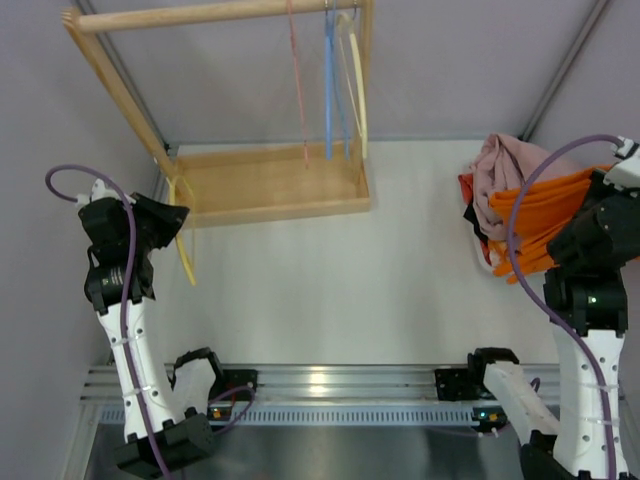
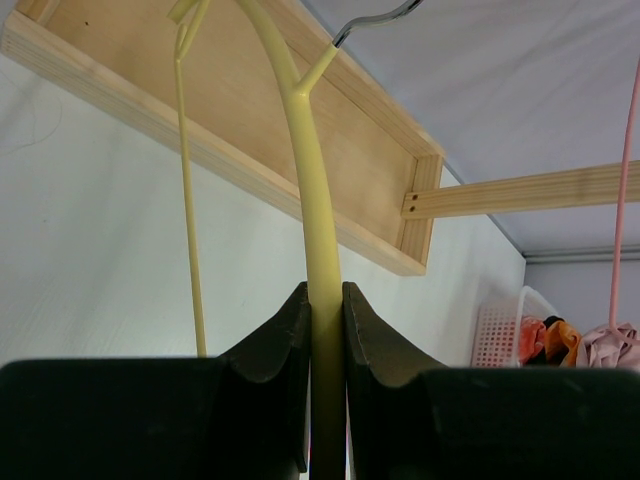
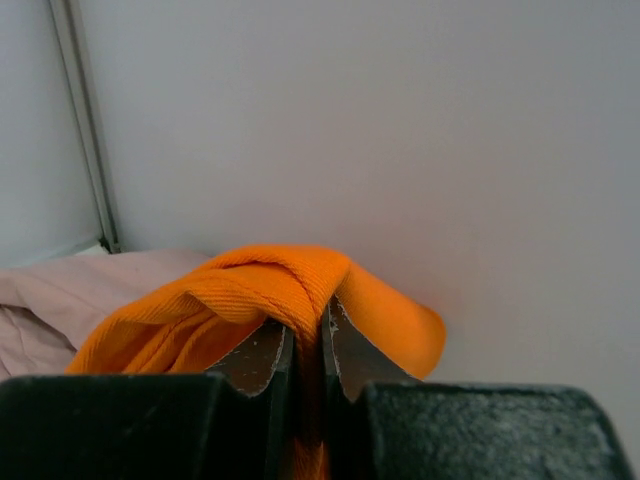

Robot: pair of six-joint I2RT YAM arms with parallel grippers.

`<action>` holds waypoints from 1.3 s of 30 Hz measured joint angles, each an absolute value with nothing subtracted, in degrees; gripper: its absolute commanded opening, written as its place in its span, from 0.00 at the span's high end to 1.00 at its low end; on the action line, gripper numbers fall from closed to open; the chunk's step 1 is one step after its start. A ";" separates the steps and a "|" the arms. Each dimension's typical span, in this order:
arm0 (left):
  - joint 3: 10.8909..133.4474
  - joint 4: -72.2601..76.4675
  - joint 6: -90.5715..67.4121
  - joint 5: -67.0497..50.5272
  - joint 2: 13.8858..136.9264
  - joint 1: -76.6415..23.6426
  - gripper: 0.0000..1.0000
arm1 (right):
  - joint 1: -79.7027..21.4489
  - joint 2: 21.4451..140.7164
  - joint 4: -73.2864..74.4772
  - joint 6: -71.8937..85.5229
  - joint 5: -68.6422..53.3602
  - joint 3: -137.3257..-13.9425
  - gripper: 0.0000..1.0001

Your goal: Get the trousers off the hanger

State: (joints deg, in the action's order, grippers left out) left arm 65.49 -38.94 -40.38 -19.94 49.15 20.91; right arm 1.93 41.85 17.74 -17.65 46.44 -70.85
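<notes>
From above, my left hand [image 1: 168,222] holds a yellow hanger [image 1: 186,258], orange trousers [image 1: 545,215] stretch sideways at the right edge of the worktop [image 1: 330,290], touching pink trousers [image 1: 503,165], left wrist, hand tight on the hanger stem, pointing up, right wrist, my right hand [image 3: 307,335] pinches an orange fold

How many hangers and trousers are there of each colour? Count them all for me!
Yellow hangers: 2, the hung yellow hanger and the held yellow hanger in the left gripper
Blue hanger: 1
Pink hanger: 1
Orange trousers: 1
Pink trousers: 1
Total: 6
</notes>
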 measured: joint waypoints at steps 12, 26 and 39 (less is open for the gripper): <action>66.67 -38.57 -39.31 -19.94 48.38 20.91 1.00 | 5.41 66.41 6.33 -23.66 36.91 -76.20 1.00; 69.54 -36.62 -34.50 -24.49 47.18 20.91 1.00 | 9.02 98.48 5.72 -24.18 14.76 -87.11 0.98; 69.56 -36.42 -28.82 -26.89 46.65 20.91 1.00 | 11.31 100.36 -4.58 -23.66 2.63 -78.06 0.57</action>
